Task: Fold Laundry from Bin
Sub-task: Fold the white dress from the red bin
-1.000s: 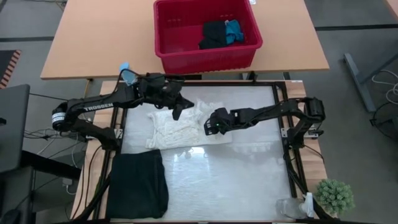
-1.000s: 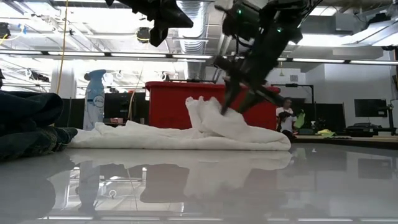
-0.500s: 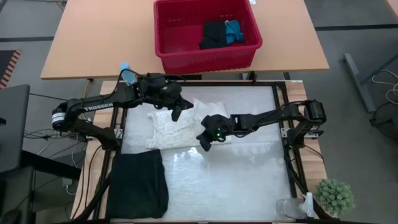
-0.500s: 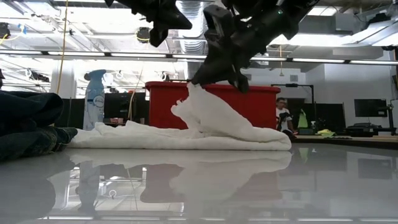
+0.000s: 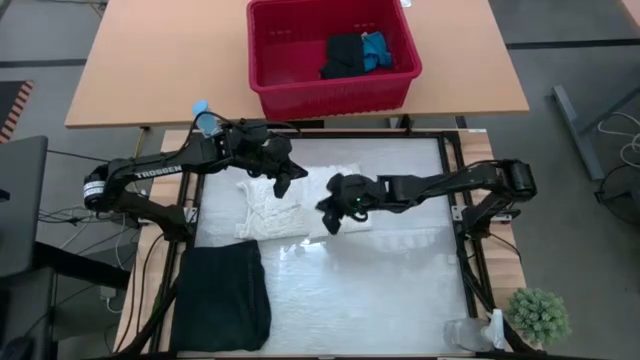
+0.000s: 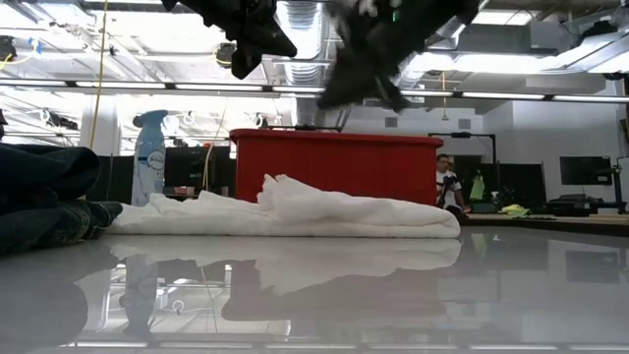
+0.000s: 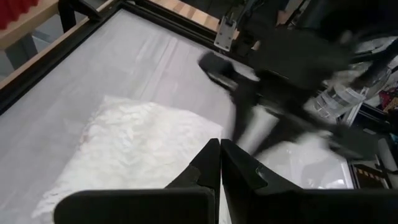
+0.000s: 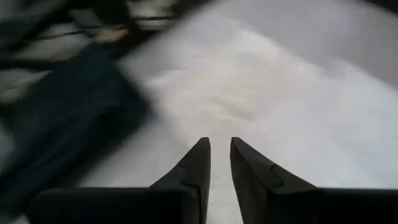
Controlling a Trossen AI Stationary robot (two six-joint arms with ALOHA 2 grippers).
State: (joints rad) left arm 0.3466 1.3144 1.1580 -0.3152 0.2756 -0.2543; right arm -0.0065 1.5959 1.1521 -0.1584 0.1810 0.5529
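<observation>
**White garment flat on the worktop, both claws above it**

We see the red bin at the upper centre of the high view, on a wooden table. Inside it, toward its right side, lie a black garment and a small bright blue one, touching each other.

The left arm carries white lettering that reads "TROSSEN".

The white crinkled garment lies in the middle of the glossy worktop, and a folded black garment lies at the lower left. The left claw hangs over the white garment's upper left part, its fingers pressed together on nothing. The right claw sits above the garment's right edge; in the right wrist view its fingers stand slightly apart, holding nothing, and the low view shows it raised clear of the cloth.
</observation>
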